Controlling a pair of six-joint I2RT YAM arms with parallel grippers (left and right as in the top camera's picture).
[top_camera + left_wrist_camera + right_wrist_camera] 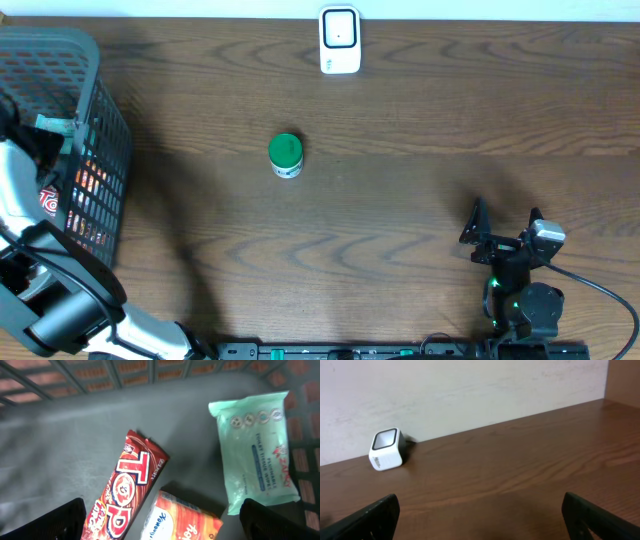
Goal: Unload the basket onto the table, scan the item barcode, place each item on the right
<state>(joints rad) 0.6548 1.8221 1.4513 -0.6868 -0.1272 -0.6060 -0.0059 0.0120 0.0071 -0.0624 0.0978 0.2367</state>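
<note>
— Wrappers lie right under our left gripper (161, 519). A red bar (122, 492) slants toward the left finger, an orange packet (182, 520) sits between the two fingers, and a mint-green pack (255, 447) lies up by the right one.

— Do we have hold of any of them?

— No. Our fingers (65, 522) stand at the bottom corners of the left wrist view, spread as wide as they go, with nothing clamped. We cannot tell whether the tips touch the goods.

— And how do our arms sit?

— Our left arm (60, 300) comes up from the near edge and over the rim of the grey basket (100, 110), wrist pointed down into it. Our right arm (530, 300) is folded at the near right of the table (420, 120). The right gripper (505, 228) is just as wide and empty, facing across the wood toward the white scanner (339, 40) at the far edge.

— Anything out on the wood?

— A green-lidded jar (285, 155) sits mid-table, between the scanner and us, well apart from both grippers.

— What can we read?

— "TOP" in big letters on the red bar, and a word beginning "Hon" on the orange packet. On the mint-green pack we make out "TOILET TISSUE" and "FLUSHABLE". The scanner's print is too small for us.
</note>
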